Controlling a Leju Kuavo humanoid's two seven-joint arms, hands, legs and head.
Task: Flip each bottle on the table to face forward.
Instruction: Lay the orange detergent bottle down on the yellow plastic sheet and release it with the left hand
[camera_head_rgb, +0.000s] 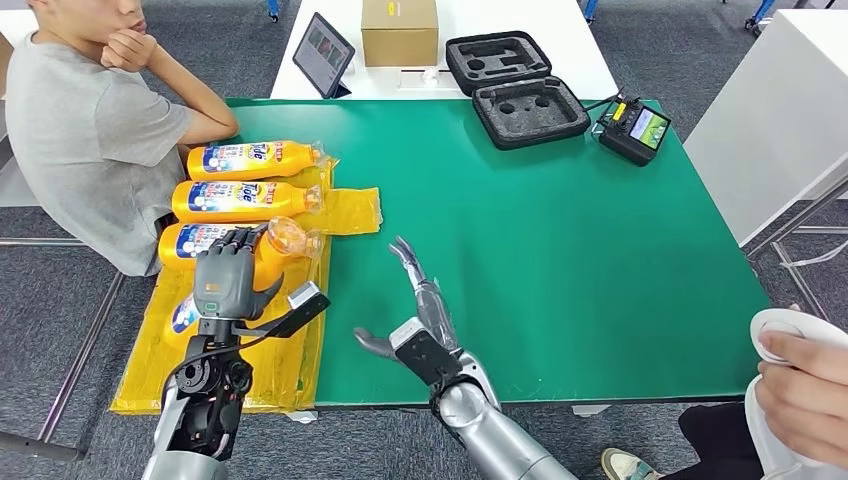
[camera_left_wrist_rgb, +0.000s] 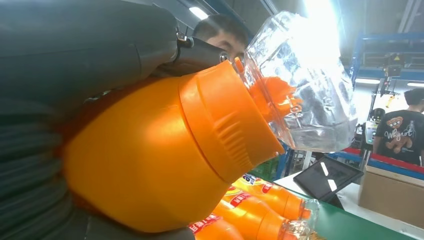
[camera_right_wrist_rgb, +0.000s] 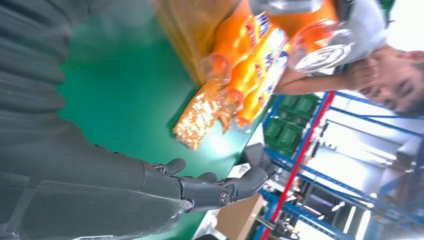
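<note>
Orange bottle (camera_head_rgb: 268, 248) held in left robot hand (camera_head_rgb: 225, 278), lifted over yellow sheet (camera_head_rgb: 300, 345) at left near side of green surface (camera_head_rgb: 560, 260). Three more bottles (camera_head_rgb: 250, 160) lie just beyond. Right robot hand (camera_head_rgb: 415, 310) spread, holding nothing, mid-surface. Person (camera_head_rgb: 90, 130) seated far left.
</note>
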